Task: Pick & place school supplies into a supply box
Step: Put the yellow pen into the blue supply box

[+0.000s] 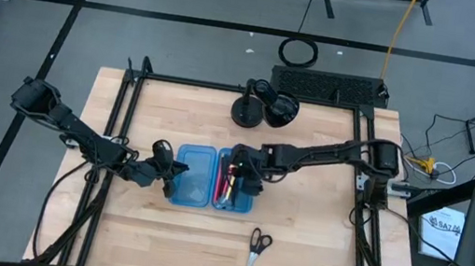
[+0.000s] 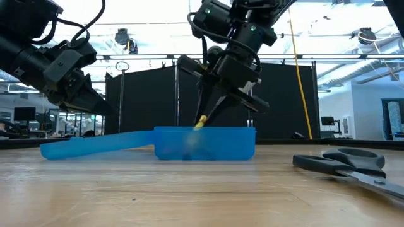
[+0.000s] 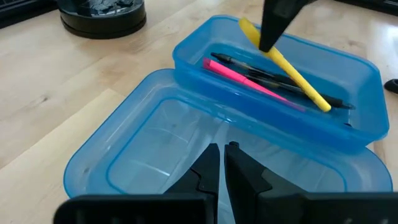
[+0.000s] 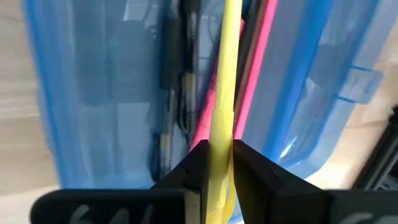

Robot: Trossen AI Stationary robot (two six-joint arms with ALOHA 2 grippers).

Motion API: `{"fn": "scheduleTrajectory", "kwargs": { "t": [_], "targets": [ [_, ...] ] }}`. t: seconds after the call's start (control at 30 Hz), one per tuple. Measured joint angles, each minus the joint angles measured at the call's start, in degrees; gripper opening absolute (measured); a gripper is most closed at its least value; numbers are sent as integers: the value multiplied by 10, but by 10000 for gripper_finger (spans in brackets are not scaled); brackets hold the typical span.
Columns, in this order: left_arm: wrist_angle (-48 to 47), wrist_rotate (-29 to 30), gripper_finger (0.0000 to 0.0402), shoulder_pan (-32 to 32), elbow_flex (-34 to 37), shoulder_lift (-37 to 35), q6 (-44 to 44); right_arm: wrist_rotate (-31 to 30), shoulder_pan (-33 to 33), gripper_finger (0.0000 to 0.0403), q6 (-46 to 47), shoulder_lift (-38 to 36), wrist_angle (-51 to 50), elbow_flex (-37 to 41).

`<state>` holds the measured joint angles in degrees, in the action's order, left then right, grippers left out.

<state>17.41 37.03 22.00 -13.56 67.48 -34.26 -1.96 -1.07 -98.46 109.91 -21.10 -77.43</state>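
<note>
The right gripper [image 4: 216,163] pinches one end of a yellow pen [image 3: 287,66], whose far end dips into the deeper half of the blue box [image 1: 206,200], over a pink pen [image 3: 239,76] and black pens there. The left gripper [image 3: 222,163], fingers nearly together and holding nothing, hovers over the box's open lid. Scissors [image 1: 254,254] lie on the table [image 1: 315,248], apart from the box.

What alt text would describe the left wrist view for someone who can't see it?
A dark claw lowers a yellow pen into the deeper half of an open blue supply box, beside pink and black pens. The camera arm's own claw sits shut over the empty half.
</note>
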Motion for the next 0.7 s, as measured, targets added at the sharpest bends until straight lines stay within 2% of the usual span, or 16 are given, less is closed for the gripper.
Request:
{"fn": "scheduleTrajectory", "kwargs": {
  "t": [0.3, 0.7],
  "targets": [
    [0, 0, 26, 0, 0, 0, 12, 64, -25, 49, -30, 15, 24, 10],
    [5, 0, 26, 0, 0, 0, 22, 67, -28, 49, -59, 68, 87, 9]
  ]
}}
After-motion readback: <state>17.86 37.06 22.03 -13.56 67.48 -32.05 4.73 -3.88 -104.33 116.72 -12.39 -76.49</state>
